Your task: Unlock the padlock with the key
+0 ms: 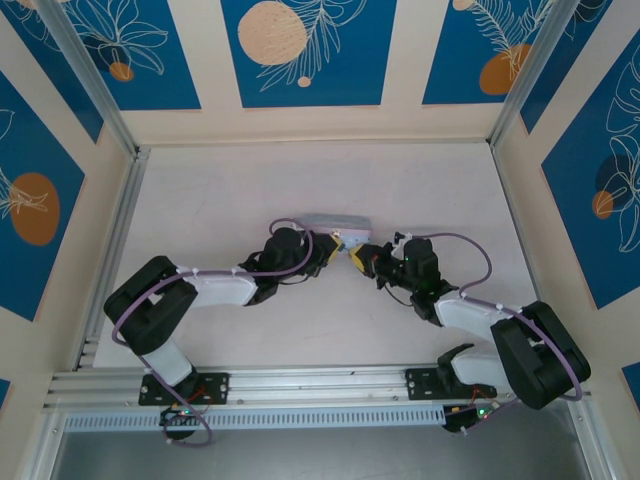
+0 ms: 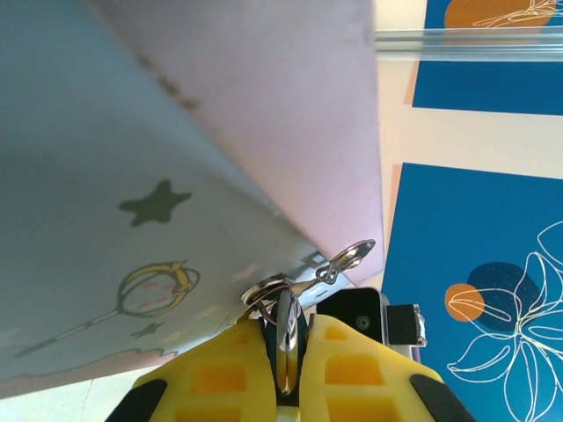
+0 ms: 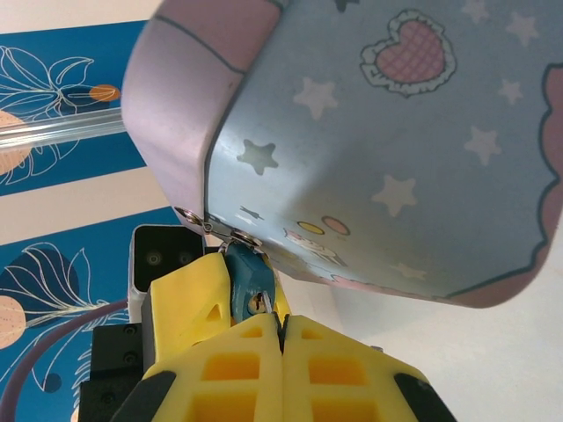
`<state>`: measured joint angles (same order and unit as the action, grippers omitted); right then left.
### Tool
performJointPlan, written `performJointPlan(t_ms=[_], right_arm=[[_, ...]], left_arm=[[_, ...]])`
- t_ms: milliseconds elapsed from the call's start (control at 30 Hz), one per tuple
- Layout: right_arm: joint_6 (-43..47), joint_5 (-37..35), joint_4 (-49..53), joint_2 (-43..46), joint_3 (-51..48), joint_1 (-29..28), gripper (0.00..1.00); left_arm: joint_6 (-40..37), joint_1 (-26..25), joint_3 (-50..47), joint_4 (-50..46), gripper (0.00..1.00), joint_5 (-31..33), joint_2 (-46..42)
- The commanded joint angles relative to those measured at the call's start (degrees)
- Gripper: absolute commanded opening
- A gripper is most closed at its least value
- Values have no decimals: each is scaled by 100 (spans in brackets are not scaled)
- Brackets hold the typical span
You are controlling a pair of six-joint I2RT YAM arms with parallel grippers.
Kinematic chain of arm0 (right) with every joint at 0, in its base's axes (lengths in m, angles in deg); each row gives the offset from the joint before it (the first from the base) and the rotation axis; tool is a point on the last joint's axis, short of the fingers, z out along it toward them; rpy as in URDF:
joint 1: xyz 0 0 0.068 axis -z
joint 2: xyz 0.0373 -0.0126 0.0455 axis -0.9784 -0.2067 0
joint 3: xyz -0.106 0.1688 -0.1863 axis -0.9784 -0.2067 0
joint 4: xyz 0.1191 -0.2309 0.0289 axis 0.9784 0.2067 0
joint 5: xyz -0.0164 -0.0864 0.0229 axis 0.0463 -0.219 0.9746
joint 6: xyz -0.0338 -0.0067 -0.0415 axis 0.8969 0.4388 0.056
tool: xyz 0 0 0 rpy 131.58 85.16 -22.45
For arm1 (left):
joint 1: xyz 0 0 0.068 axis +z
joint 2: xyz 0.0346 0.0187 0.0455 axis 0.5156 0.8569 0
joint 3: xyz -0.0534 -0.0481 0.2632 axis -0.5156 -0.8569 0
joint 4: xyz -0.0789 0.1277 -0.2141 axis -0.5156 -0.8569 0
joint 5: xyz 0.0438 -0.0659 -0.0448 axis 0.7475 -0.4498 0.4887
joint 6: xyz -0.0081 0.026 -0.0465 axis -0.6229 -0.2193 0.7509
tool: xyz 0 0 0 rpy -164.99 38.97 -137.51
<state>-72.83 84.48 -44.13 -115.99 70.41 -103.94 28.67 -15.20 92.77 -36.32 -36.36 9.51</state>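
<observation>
Blue wall panels (image 1: 300, 50) printed with white leaves and orange discs ring a pale table (image 1: 250, 180), where my two arms meet at mid-table in front of a small tin (image 1: 335, 222). My left claw (image 1: 330, 245) points in from the left and my right claw (image 1: 356, 258) from the right. Their yellow tips nearly touch, just beside the tin's near edge.

Seen from my left wrist, the left claw (image 2: 286, 327) is pinched narrow on the padlock (image 2: 286, 345). It stands edge-on between the yellow fingers (image 2: 211, 378), a silver face with dark blue-teal flanks. A thin silver ring (image 2: 352, 257) and a wire loop (image 2: 264, 294) lie just above it, against the tin's pale blue face. That face bears a dark star and a drawing of a wand.

Seen from my right wrist, the padlock (image 3: 249, 280) hangs teal and tilted at the tin's lower corner, below a small riveted clasp (image 3: 237, 237). It sits between one finger (image 3: 189, 303) of my left claw and the tips of my right claw (image 3: 283, 321), close against both. The right claw's fingers are pressed together with no gap showing. Whether the key lies between them I cannot tell. White stars and a pink checked heart decorate the tin's lid, and its side wall is lilac.
</observation>
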Motion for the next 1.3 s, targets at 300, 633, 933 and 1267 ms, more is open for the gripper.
performJointPlan(t_ms=[300, 633, 933, 1267], right_arm=[[-108, -114, -278, -168, 221, -57, 0], [-137, -97, -344, -265, 334, -94, 0], [-159, -72, -329, -249, 403, -114, 0], [-271, -71, -552, -442, 415, -173, 0]], left_arm=[[30, 45, -34, 408, 0, -74, -135], [9, 35, -23, 374, 0, -90, -127], [-81, 28, -16, 250, 0, -48, -96], [-62, 21, 25, 312, 0, -92, -21]])
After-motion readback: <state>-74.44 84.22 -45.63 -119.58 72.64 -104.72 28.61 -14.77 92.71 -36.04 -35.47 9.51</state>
